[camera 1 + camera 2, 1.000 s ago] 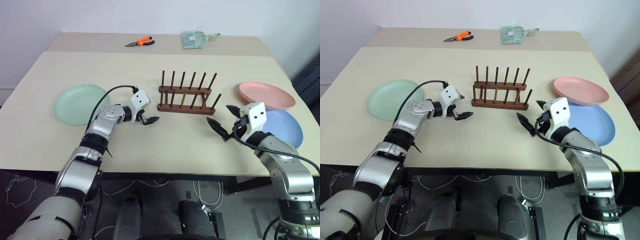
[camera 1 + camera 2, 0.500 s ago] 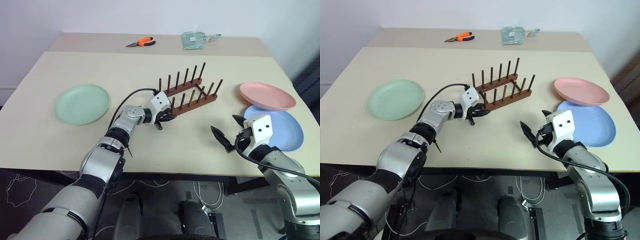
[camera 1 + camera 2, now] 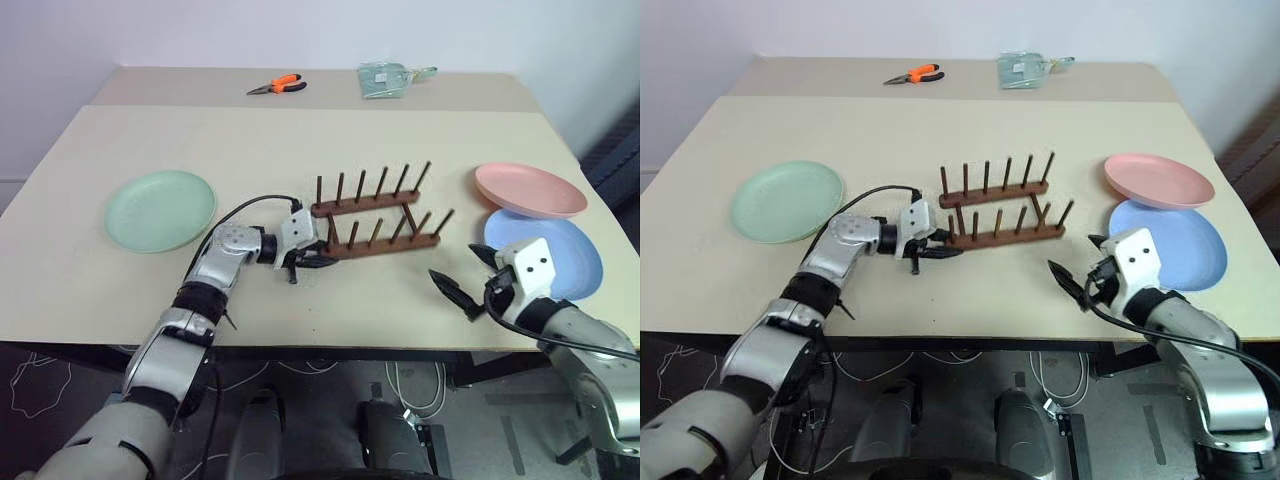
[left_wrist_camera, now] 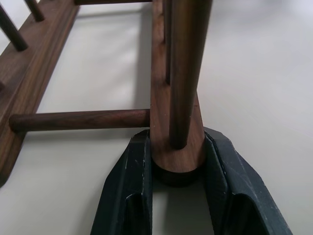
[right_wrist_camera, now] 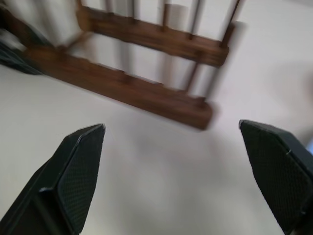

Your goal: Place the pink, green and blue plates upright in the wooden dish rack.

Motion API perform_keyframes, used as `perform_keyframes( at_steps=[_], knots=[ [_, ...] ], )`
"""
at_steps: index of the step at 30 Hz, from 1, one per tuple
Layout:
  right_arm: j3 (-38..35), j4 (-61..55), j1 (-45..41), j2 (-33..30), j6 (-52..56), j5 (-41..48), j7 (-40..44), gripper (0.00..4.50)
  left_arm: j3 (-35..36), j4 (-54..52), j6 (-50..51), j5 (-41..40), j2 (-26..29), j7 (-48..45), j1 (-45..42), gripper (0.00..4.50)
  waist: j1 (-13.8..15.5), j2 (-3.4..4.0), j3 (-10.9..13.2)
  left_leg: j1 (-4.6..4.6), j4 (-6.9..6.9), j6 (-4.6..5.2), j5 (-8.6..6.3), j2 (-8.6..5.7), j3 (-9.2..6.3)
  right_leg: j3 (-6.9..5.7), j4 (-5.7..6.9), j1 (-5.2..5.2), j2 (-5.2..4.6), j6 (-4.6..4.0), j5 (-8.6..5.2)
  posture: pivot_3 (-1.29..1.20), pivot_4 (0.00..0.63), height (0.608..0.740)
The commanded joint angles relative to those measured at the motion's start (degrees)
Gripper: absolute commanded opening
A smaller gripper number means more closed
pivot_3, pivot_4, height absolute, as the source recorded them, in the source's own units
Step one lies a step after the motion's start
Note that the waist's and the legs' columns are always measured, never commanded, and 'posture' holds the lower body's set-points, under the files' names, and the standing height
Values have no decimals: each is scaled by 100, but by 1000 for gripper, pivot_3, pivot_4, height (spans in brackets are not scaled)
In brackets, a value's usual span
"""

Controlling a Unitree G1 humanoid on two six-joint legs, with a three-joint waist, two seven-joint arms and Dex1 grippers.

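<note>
Wooden dish rack (image 3: 372, 221) sits mid-worktop (image 3: 300, 150), the near bar's end pinched between the left gripper's (image 4: 177, 166) fingers (image 4: 128, 191); right gripper (image 3: 464, 278) spread wide, just beside the blue plate (image 3: 560, 250).

The rack (image 3: 372, 224) is dark brown wood with a smooth, lightly satin finish and visible grain. The pink plate (image 3: 530, 189), green plate (image 3: 160, 209) and blue plate (image 3: 560, 250) look like matt plastic. The surface (image 3: 300, 150) is smooth, matt beige laminate. The left hand (image 4: 178, 196) has black, slightly glossy plastic fingers (image 4: 124, 196); the right hand's pads (image 5: 78, 171) are finely textured.
</note>
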Motion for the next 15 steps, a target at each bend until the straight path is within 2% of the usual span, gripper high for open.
perform_keyframes(
  at_steps=[1, 2, 5, 7, 8, 11, 12, 13, 15],
  knots=[
    [-285, 4, 74, -128, -76, 63, 158, 4500, -141, -583, 268, -60, 152, -220, 105, 1805, 2, 0, 0, 1, 2, 0, 0, 0, 0, 0, 0, 1, 0, -1, 0, 0, 150, 740],
    [-310, 51, 97, -143, -102, 19, 175, 4500, -145, -669, 373, -38, 201, -176, 136, 2164, 3, 0, 0, 1, 4, 0, 0, 0, 0, 1, 0, 1, 0, -1, 0, 0, 150, 740],
    [-319, 99, 149, -131, -138, -30, 210, 4500, -156, -882, 679, 61, 382, 16, 265, 3625, -1, 0, 0, 0, 6, 1, 0, 0, 0, 0, -1, 2, 0, -2, 0, 0, 150, 740],
    [-270, 45, 214, -93, -128, -36, 209, 3953, -55, -1102, 1046, 6, 591, 84, 408, 3672, -17, 0, 0, 0, 4, 1, -1, 0, -1, 0, -1, 1, -1, -1, 0, 0, 150, 740],
    [-239, 17, 252, -86, -112, -40, 215, 3599, -4, -1228, 1244, -35, 696, 117, 476, 3672, -35, 0, 0, 1, 3, 1, -1, 2, -1, 1, 0, 0, 0, -1, -1, 0, 150, 740],
    [-45, 5, 354, -87, -169, -217, 189, 2166, 89, -1807, 1760, -187, 1166, 6, 876, 3672, -138, 3, -2, 6, 1, 1, -1, 4, -1, 0, 3, 2, 1, -1, -1, 0, 150, 740],
    [56, 24, 361, -72, -181, -281, 174, 1508, 146, -2059, 1883, -272, 1342, -44, 1094, 3111, -169, 7, -4, 8, 0, 1, -1, 7, 0, 0, 4, 2, 2, -2, 0, 0, 150, 740],
    [153, 55, 352, -60, -184, -347, 157, 1050, 192, -2297, 1987, -357, 1468, -52, 1280, 2844, -216, 11, -7, 13, -2, 1, -1, 9, 2, 1, 5, 2, 3, -3, 0, 0, 150, 740],
    [398, 148, 292, -23, -262, -512, 132, 0, 263, -2871, 2330, -600, 1550, 15, 1611, 1812, -261, 17, -11, 26, -6, 1, -1, 11, 3, 1, 7, 11, 3, -5, -1, 0, 150, 740]
  ],
)
